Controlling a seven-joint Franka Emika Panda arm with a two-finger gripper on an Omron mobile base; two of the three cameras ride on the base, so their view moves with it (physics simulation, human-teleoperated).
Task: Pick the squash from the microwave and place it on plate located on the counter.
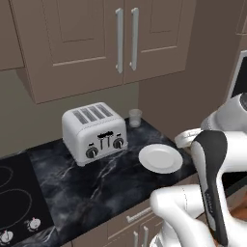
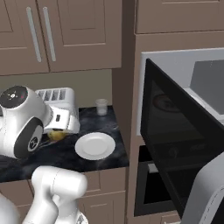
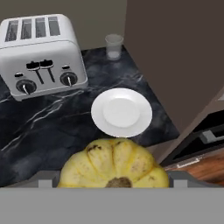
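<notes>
The squash [image 3: 114,165], a ribbed yellow lump with brown flecks, sits at the bottom of the hand view with my gripper [image 3: 113,180] shut on it. It hangs over the black marble counter [image 3: 43,127], just short of the near rim of the plain white plate [image 3: 121,112]. From the right base view a yellow sliver of the squash [image 2: 56,134] peeks out under the hand, left of the plate [image 2: 95,145]. The plate [image 1: 160,158] holds nothing. The microwave [image 2: 205,83] stands open at the right, its dark-glass door [image 2: 183,144] swung out.
A silver four-slot toaster [image 1: 94,131] stands behind and left of the plate, and a small clear glass [image 1: 135,117] sits at the back by the brown wall panel. A black cooktop [image 1: 14,198] lies at far left. Wall cabinets [image 1: 96,38] hang overhead.
</notes>
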